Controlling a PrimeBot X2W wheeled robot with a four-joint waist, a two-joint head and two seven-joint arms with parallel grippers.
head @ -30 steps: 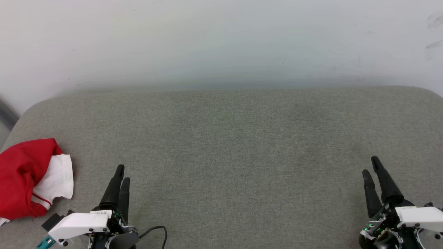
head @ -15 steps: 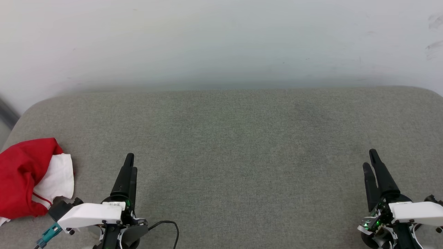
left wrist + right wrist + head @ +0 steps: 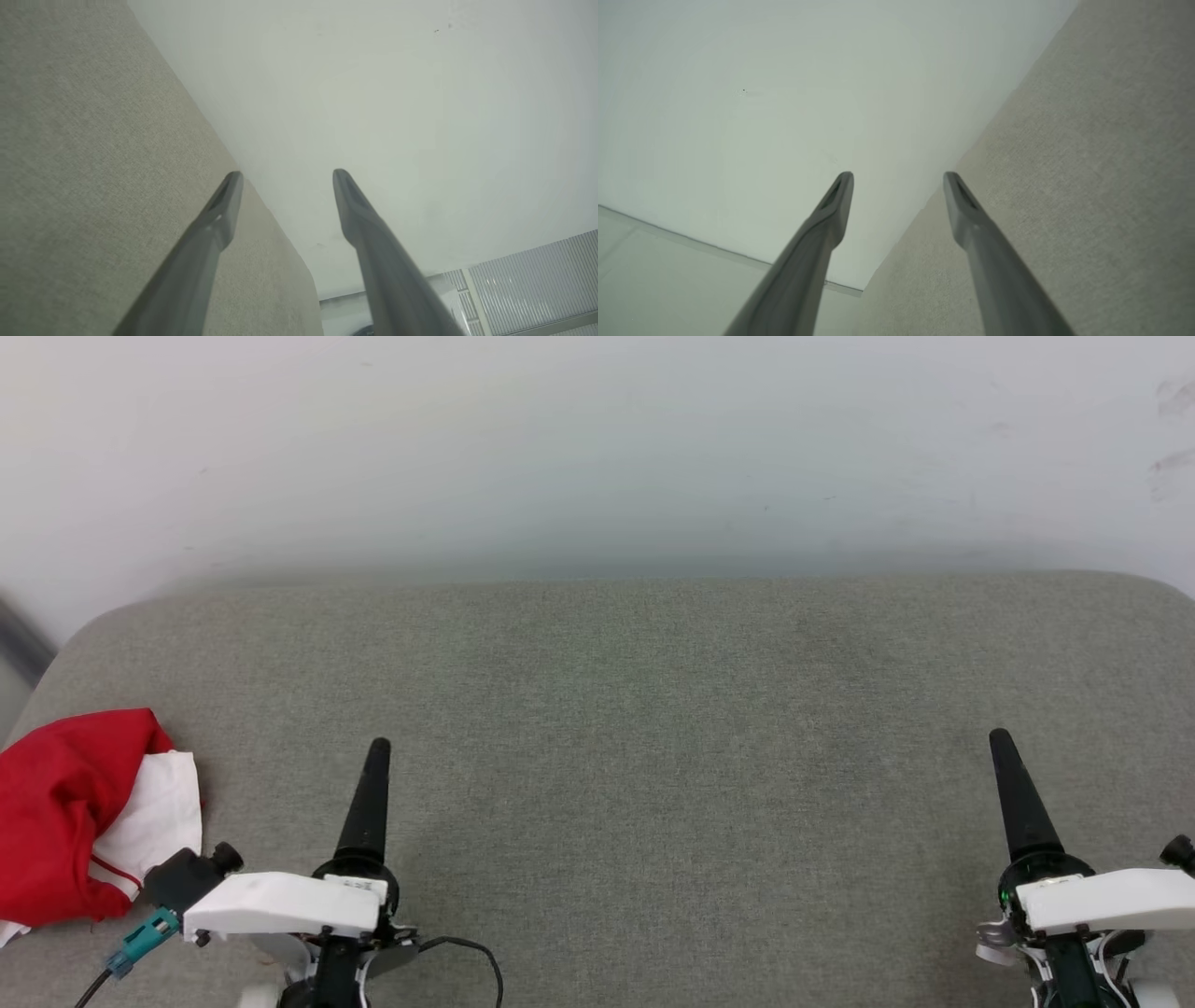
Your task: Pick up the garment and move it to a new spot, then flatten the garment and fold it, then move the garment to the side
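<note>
Both left claw (image 3: 286,173) and right claw (image 3: 899,173) gape empty, the garment (image 3: 56,812) partly cropped.

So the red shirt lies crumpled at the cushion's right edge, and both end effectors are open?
No, the head view shows the shirt crumpled at the cushion's left edge. The left end effector and right end effector are open, yes.

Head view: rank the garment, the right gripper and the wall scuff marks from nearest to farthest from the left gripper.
Measured from the left gripper:
1. Garment: bunched on the cushion, just to its left.
2. Right gripper: across the cushion, at the far right.
3. Wall scuff marks: high on the wall at the right, beyond the cushion's back edge.
</note>
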